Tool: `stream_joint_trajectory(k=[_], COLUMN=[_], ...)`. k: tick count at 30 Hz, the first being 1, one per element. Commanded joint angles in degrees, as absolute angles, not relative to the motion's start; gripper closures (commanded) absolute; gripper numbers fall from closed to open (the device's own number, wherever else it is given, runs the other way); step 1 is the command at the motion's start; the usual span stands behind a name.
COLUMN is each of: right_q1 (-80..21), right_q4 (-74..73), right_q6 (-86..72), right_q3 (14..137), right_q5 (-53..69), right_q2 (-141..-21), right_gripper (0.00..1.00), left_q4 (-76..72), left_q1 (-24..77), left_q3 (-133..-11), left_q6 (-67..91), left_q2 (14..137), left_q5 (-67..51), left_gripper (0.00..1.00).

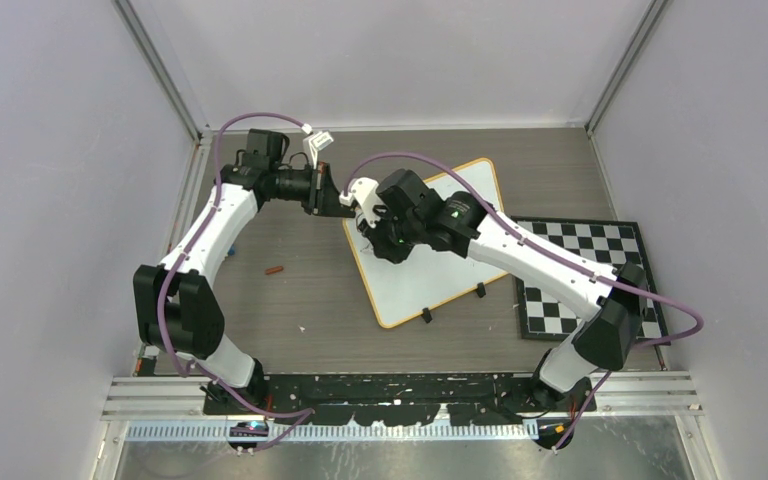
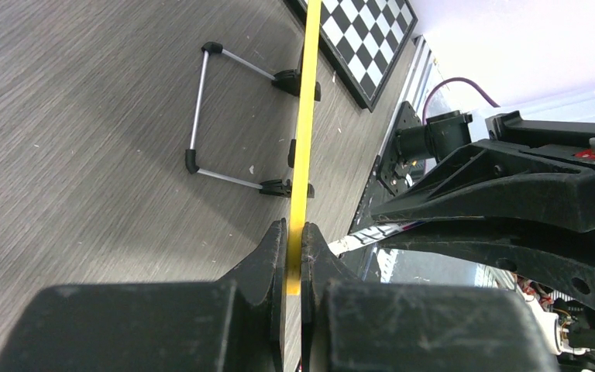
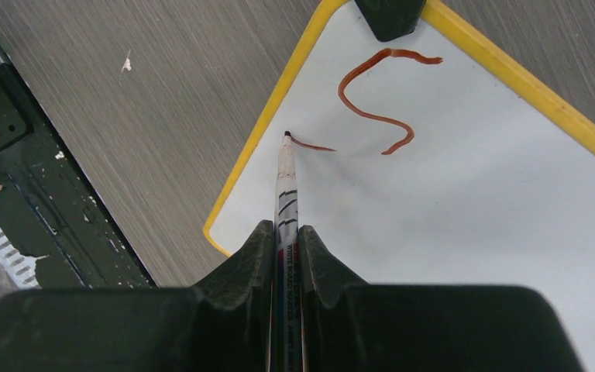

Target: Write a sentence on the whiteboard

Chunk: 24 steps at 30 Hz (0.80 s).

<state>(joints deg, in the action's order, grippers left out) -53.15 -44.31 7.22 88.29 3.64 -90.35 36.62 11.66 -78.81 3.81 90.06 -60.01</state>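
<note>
Found slantwise in the middle of the surface (image 1: pixel 290 310): the whiteboard (image 1: pixel 430 275), two small black feet (image 1: pixel 426 315) on its near edge, right side just beside a checkered mat (image 1: pixel 585 255). From above, far-left corner hidden under both wrists, and no writing to be made out there. Clenched on that corner's edge: the left tool (image 1: pixel 345 205).

In the left wrist view, clamped between the pads (image 2: pixel 273 260), only the orange-yellow rim (image 2: pixel 307 116) as a thin line. Board seen edge-on there, writing face out of sight, wire stand (image 2: pixel 201 101) reaching out from the black feet over the wood grain.

Grasped by the right tool (image 3: pixel 285 240): a marker (image 3: pixel 287 182), barrel pointing away from the camera, rear end swallowed between the fingers, label print too blurred to read. Tip touching the white face close to the rim. Of the sentence (image 3: pixel 372 116), only a red-brown "S" plus a short stroke at the tip. Right part of the board cut off by the frame. At the top edge, a black fingertip (image 3: pixel 391 15) of the left tool, mostly cropped.

Left of the board, well apart, a small red-brown piece (image 1: pixel 275 269), too small to identify.
</note>
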Motion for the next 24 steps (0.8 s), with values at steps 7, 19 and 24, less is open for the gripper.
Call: stream_joint_trajectory(k=[7,19,24], right_q1=[-53.1,-51.1,-49.7], right_q4=[-44.7,-45.5,-45.5], right_q6=[8.8,9.4,9.4], right_q3=[91.5,90.0,90.3], right_q5=[1.4,0.6,0.3], right_q2=[-88.3,-86.0,-86.2], right_gripper=[1.0,1.0,1.0], left_q4=[36.0,36.2,36.2], left_q1=[11.8,11.8,11.8], left_q3=[-78.7,-78.5,-78.4], left_q6=[3.9,3.6,3.6], left_q2=[87.7,87.4,87.3], left_q5=[-59.2,-58.9,-59.0], left_gripper=[1.0,1.0,1.0])
